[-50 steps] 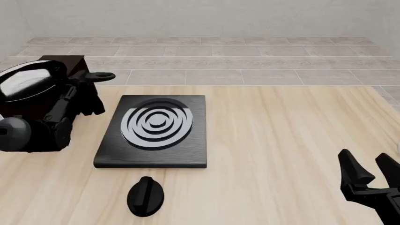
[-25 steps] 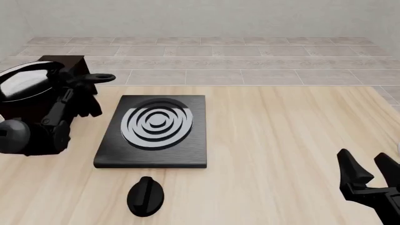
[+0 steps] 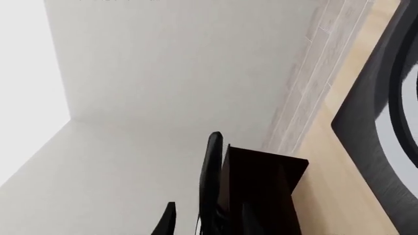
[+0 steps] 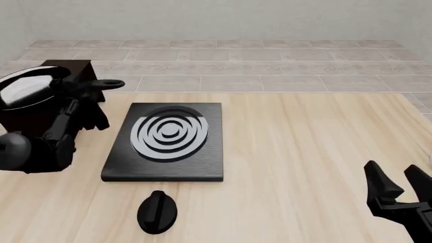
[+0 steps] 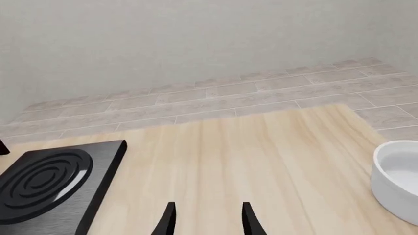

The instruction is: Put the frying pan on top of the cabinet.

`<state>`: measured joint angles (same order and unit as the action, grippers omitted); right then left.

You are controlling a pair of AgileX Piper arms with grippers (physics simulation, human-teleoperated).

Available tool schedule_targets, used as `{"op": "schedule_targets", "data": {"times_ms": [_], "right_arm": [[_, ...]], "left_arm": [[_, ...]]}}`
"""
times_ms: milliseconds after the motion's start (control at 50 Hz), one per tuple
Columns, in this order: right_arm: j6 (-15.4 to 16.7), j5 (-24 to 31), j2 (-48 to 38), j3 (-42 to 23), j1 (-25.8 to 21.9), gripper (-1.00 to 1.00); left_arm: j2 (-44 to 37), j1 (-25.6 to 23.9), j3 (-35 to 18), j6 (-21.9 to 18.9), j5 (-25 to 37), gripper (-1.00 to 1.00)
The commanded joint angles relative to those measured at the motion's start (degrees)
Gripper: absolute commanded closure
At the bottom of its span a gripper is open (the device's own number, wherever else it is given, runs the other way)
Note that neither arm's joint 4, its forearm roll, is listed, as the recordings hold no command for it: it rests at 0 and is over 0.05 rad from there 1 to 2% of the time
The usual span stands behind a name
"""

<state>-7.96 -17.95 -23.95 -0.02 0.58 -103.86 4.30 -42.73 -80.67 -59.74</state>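
Observation:
The frying pan [image 4: 27,88], black with a glossy grey-white inside, lies over the top of the dark cabinet [image 4: 73,66] at the far left. Its handle points right and ends in a loop. My left gripper [image 4: 84,98] reaches up at the handle just right of the cabinet. In the left wrist view the pan [image 3: 210,176] shows edge-on between the spread fingers of the open left gripper [image 3: 207,218], with the cabinet [image 3: 267,191] just beyond. At the near right of the table my right gripper [image 4: 398,179] [image 5: 207,218] stands open and holds nothing.
A flat black stove plate [image 4: 169,164] [image 5: 98,191] [image 3: 365,147] with white rings lies left of the table's middle. A black oval knob [image 4: 157,211] sits in front of it. A white bowl [image 5: 398,176] stands at the right in the right wrist view.
The left arm's body has drifted left and slightly down, away from the stove plate. The pan settled a little over the cabinet. The right arm has not moved.

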Motion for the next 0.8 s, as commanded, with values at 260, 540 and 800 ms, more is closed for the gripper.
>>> {"op": "schedule_targets", "data": {"times_ms": [260,540,800], "right_arm": [[-0.66,0.37,0.55,0.01,0.07,-1.0],[-0.95,0.47,0.79,-0.03,-0.32,-1.0],[-1.24,0.78,1.29,-0.01,-0.66,-1.0]], "left_arm": [[4.12,-1.13,7.32,0.27,-2.15,-1.0],[9.63,-1.52,15.81,-0.04,-5.65,-1.0],[20.18,-0.36,23.58,-0.8,-8.89,-1.0]]}}
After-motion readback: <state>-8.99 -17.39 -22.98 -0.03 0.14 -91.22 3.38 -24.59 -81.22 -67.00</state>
